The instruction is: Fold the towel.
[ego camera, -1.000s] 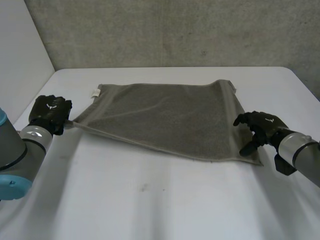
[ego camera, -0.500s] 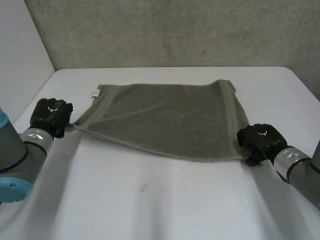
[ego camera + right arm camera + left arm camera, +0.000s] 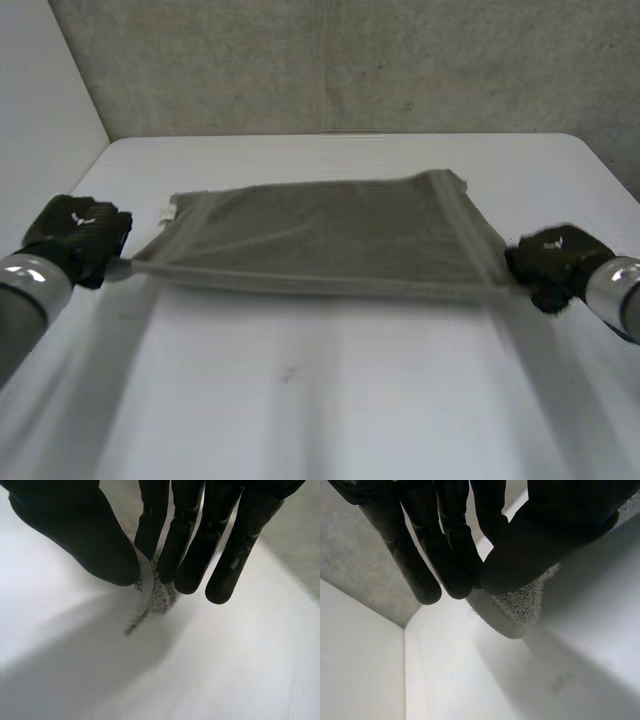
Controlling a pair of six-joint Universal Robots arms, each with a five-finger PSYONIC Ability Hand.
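Observation:
A grey-brown towel [image 3: 330, 240] hangs stretched between my two hands, its near edge lifted off the white table [image 3: 320, 400] and its far edge still lying on it. My left hand [image 3: 75, 235] pinches the near left corner; in the left wrist view the towel corner [image 3: 512, 612] sticks out between my thumb [image 3: 530, 545] and fingers [image 3: 452, 555]. My right hand [image 3: 555, 262] pinches the near right corner, where a tuft of towel [image 3: 160, 597] shows between thumb [image 3: 85, 535] and fingers [image 3: 185, 545].
A small white label [image 3: 167, 212] sits at the towel's far left corner. A grey wall [image 3: 350, 60] rises behind the table and a pale wall [image 3: 40, 110] stands at the left. Bare tabletop lies in front of the towel.
My right hand dropped onto the near right corner and closed on it. Both hands then moved outward and up, lifting the near edge and pulling the towel taut.

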